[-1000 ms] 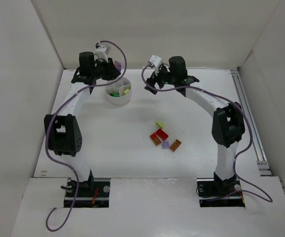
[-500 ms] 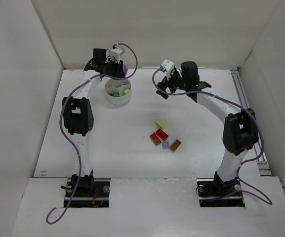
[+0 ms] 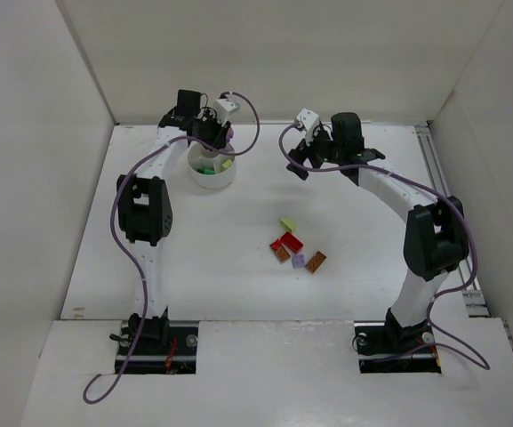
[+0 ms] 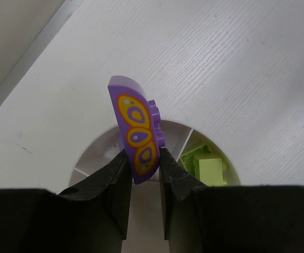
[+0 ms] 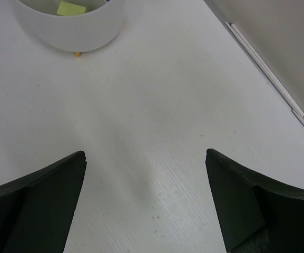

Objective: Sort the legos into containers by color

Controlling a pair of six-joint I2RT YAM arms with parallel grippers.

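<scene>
Left gripper [image 4: 143, 158], jaws nearly closed, pinched a lilac brick [image 4: 136, 129] printed with yellow ovals, holding it on edge above the white dish [image 4: 91, 155]. Yellow-green bricks [image 4: 207, 169] occupied the wedge to its right, so a sound release would first centre the piece over a different wedge, lower it within the walls, then open slightly. Right gripper [image 5: 145, 154] stood wide open and empty near the dish; several loose legos [image 3: 293, 246] lay mid-table

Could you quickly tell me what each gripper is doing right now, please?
Left gripper: shut on a purple patterned lego, above the white dish.
Right gripper: open, holding nothing.
</scene>
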